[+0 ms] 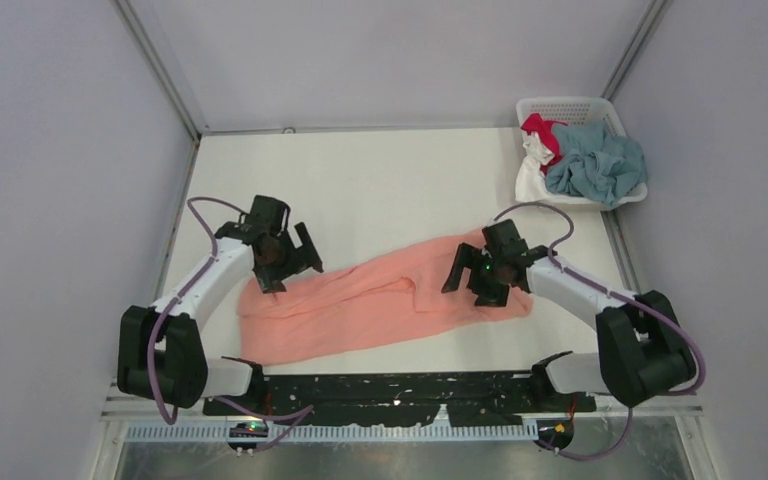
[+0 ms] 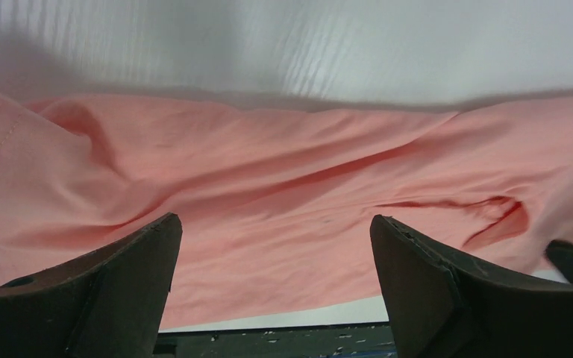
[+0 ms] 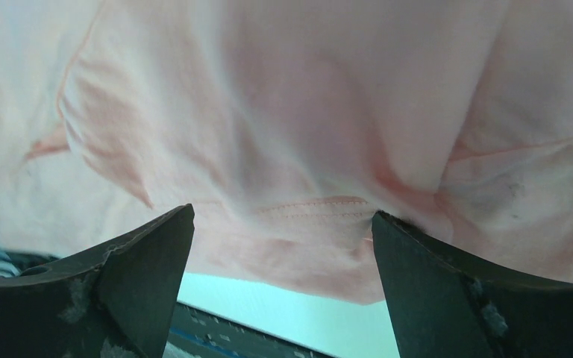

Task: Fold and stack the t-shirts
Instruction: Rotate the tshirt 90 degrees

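1. The white desk (image 1: 380,170) carries everything; its far half is left bare, which is judged to be room for spreading and folding.
2. The salmon-pink t-shirt (image 1: 360,305) is laid across the near middle of the desk as a long, wrinkled band, running from near left to slightly farther right. It is bunched rather than flat, so smoothing is judged necessary before any fold.
3. A white lattice basket (image 1: 570,105) is set in the far right corner, well apart from the pink shirt. The dusty blue t-shirt (image 1: 600,165), the red t-shirt (image 1: 542,130) and the white t-shirt (image 1: 530,180) are heaped in it unfolded, and no stack is begun.
4. The left claw (image 2: 276,224) is held over the shirt's left end with its jaws apart, and nothing is gripped.
5. The right claw (image 3: 283,216) is held over the right end, jaws likewise spread and empty. One claw is placed at each end, seemingly so that the cloth can be pulled taut.
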`<state>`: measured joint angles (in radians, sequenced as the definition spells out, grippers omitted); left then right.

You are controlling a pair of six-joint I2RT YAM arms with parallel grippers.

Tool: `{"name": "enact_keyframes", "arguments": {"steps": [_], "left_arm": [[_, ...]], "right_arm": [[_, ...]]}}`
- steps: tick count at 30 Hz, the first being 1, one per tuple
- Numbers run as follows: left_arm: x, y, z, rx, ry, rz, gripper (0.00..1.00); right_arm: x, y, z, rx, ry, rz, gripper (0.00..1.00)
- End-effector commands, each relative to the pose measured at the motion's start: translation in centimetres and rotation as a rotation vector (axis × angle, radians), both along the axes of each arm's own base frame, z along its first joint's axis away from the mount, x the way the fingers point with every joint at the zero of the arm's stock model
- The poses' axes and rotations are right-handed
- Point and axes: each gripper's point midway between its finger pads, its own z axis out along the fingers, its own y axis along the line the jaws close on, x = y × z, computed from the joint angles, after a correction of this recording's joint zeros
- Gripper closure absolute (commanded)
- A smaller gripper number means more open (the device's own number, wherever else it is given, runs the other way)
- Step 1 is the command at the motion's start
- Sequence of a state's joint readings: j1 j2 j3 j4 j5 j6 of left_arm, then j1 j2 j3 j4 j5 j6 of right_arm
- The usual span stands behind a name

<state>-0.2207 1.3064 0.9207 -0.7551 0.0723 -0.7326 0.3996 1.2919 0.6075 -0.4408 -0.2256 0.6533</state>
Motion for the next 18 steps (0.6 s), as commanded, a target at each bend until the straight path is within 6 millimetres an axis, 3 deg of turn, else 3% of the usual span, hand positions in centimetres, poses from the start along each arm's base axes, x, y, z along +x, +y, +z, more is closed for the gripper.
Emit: {"name": "enact_keyframes", "arguments": {"steps": [1, 4, 6, 7, 8, 11, 12, 13, 14, 15, 18], "left_arm": [[-1.8, -0.7, -3.0, -0.022, 0.094, -0.056, 0.0], [-1.8, -2.1, -3.6, -0.095, 0.08, -0.067, 0.01], [-1.8, -3.3, -3.8, -0.144, 0.066, -0.084, 0.0], [-2.0, -3.7, -4.1, -0.155, 0.071, -0.09, 0.01], [-2.2, -4.2, -4.2, -0.16, 0.072, -0.099, 0.0], [-3.0, -5.8, -5.1, -0.163, 0.093, -0.14, 0.0], [-3.3, -6.4, -5.4, -0.168, 0.101, -0.149, 0.01], [-3.6, -6.9, -5.9, -0.172, 0.117, -0.145, 0.0], [-3.7, -7.6, -6.2, -0.188, 0.12, -0.134, 0.0], [-3.8, -8.2, -6.4, -0.201, 0.13, -0.107, 0.0], [-4.0, -12.0, -5.9, -0.255, 0.092, -0.103, 0.0]], "right_arm": [[9.3, -3.3, -0.5, -0.131, -0.164, -0.122, 0.05], [14.3, -3.4, 0.2, -0.123, -0.203, -0.139, 0.05], [18.4, -3.3, 0.7, -0.122, -0.244, -0.153, 0.05], [21.5, -2.8, 1.3, -0.111, -0.274, -0.156, 0.05], [23.1, -2.6, 1.8, -0.099, -0.285, -0.156, 0.05], [28.9, 0.2, 2.9, -0.026, -0.303, -0.092, 0.05], [29.7, 0.9, 1.1, -0.019, -0.27, -0.077, 0.05], [31.7, 1.7, 3.2, 0.011, -0.306, -0.073, 0.05], [32.0, 2.2, 1.3, 0.011, -0.26, -0.07, 0.05], [33.9, 3.1, 3.2, 0.048, -0.305, -0.074, 0.05], [37.5, 6.6, 4.4, 0.118, -0.364, -0.053, 0.05]]}}
